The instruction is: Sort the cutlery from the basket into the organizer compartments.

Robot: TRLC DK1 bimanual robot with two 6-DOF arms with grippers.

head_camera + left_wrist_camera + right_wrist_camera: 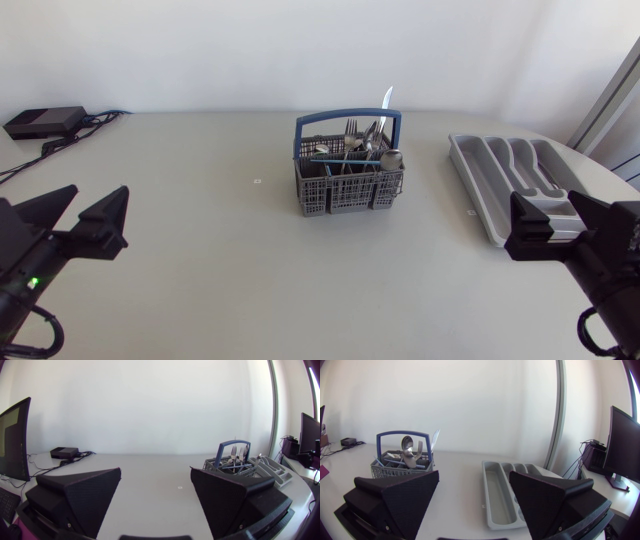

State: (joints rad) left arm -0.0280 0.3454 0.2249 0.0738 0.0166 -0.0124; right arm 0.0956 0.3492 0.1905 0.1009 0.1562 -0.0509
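Grey cutlery basket (345, 195), centre frame, full; organizer (478, 190) at right looks empty.
Left hand (100, 197), right hand (545, 207) spread wide, holding nothing; sorting apparently unstarted.

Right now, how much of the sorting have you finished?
Nothing done yet: the pale grey plastic organizer tray shows no cutlery. Nothing in hand: my left end effector and right end effector are open, empty. Left: all the metal cutlery in the grey basket with a blue handle.

no legible txt or nos.; tiny marks (256, 181) on table (200, 270) too small to read
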